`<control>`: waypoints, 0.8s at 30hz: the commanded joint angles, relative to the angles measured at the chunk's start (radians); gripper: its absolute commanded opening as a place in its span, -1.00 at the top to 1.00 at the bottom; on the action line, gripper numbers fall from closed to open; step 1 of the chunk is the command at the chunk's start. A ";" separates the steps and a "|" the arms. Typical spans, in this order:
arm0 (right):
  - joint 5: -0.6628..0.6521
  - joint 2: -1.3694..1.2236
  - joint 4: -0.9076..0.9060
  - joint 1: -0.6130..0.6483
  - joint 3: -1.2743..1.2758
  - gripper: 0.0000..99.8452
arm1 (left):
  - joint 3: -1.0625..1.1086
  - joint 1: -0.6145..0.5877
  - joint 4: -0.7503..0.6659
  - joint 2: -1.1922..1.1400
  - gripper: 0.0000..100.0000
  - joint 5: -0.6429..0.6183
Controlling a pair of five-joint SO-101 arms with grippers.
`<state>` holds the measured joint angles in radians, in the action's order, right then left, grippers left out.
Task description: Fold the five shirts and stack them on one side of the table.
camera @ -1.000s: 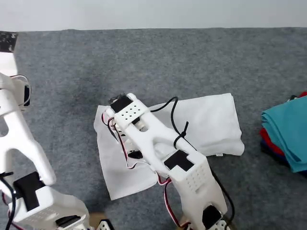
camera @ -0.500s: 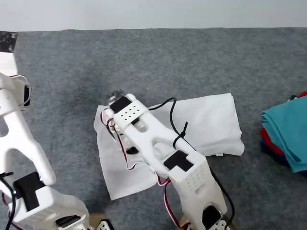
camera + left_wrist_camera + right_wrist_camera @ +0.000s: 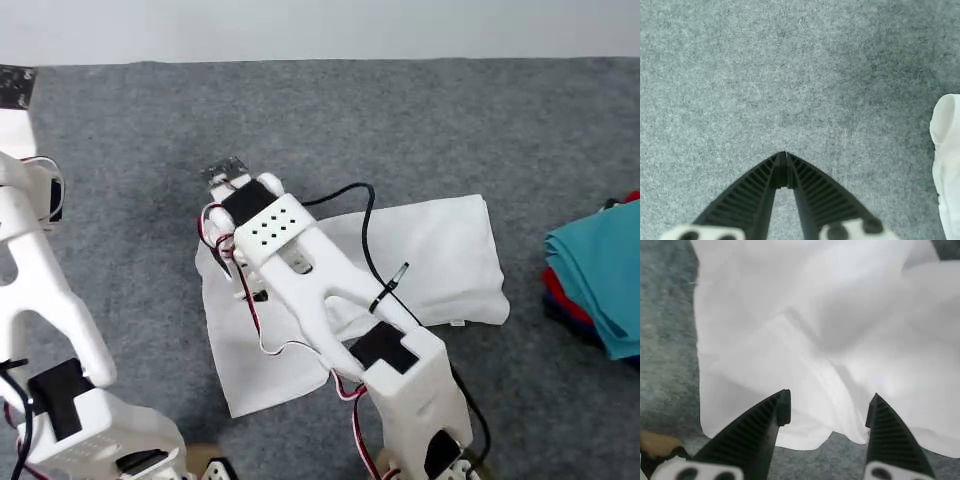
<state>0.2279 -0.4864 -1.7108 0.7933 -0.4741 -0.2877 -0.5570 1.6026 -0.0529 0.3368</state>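
Right end effector (image 3: 829, 407): gaping wide, hovering directly over half-folded white fabric shirt (image 3: 440, 255), at end away from teal-topped folded stack (image 3: 600, 275). Lying long axis across grey carpeted tabletop (image 3: 400, 120). Left end effector (image 3: 786, 170): pinching shut, empty, hovering beside shirt, farther off.

The right arm (image 3: 330, 300) stretches out long, with its wrist tipped down. The right tool (image 3: 830, 396) has its two fingers spread wide apart. The left arm (image 3: 40, 290) stands bent at the side. The left tool (image 3: 786, 156) is closed tight, tips touching.
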 commanded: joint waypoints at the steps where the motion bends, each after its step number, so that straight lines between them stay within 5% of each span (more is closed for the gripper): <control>1: -0.071 0.105 -0.058 -0.028 -0.054 0.55 | -0.004 -0.006 -0.014 0.052 0.99 -0.006; 6: -0.175 0.220 -0.079 -0.137 -0.044 0.70 | -0.004 -0.006 -0.015 0.052 0.99 -0.006; 17: -0.756 0.282 -0.077 -0.153 0.158 0.79 | -0.004 -0.006 -0.014 0.044 0.99 -0.008; 24: -0.802 0.282 -0.077 -0.143 0.292 0.50 | 0.019 -0.003 -0.018 0.049 0.99 -0.009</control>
<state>-0.5562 -0.2654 -1.7507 0.6444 -0.1979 -0.2785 -0.5570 1.6026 -0.0529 0.3368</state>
